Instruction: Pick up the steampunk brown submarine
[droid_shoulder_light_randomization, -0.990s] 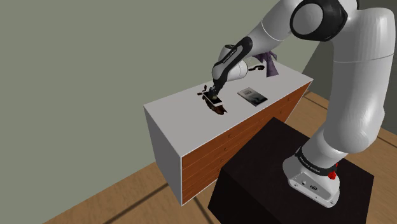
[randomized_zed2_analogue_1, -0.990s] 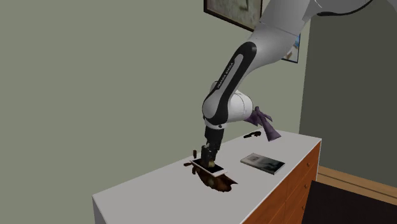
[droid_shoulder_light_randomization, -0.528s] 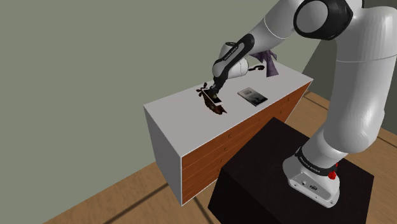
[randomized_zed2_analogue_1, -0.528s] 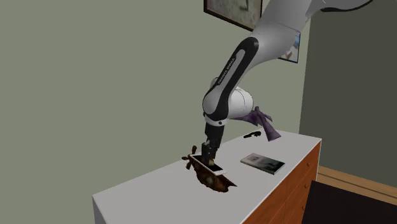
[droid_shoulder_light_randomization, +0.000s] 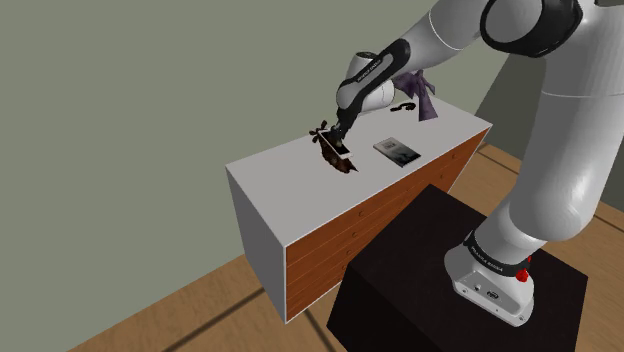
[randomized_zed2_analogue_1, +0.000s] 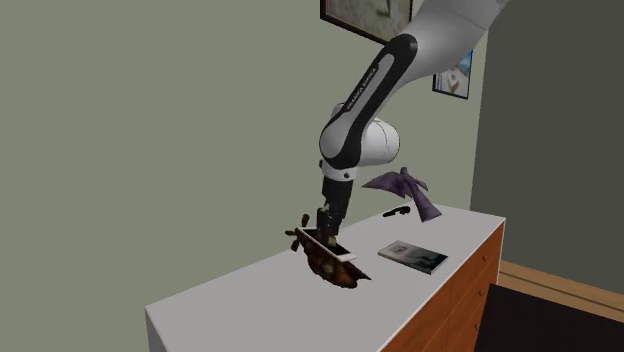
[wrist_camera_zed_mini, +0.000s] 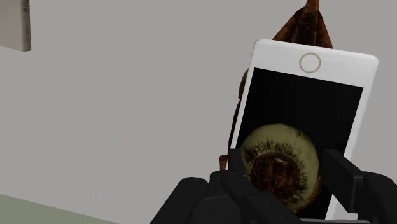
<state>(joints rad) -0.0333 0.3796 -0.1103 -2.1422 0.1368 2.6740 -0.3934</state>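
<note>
**Sub gripped, lift under way**

Step in hand: the lift. Jaws are pinching the sub (wrist_camera_zed_mini: 280, 167) by its round green-brown dome, one finger on each side. Brown hull pokes out beyond a white phone (wrist_camera_zed_mini: 305, 95), which lies across the sub's top right under the jaws. Sub hangs tilted below the jaws, just clear of the table (randomized_zed2_analogue_1: 230, 300) by the look of it. A book (randomized_zed2_analogue_1: 413, 257) lies on the table well off to one side of the jaws.

Next, prob: hold the squeeze and go straight up, slowly. The grip is on a small dome only, so the hull could swivel and the phone may slide off.

Vs 1 s ago: sub was lower, at the table. Now sub, phone & jaws are all higher, w/ the forearm raised. Book hasn't moved
</note>
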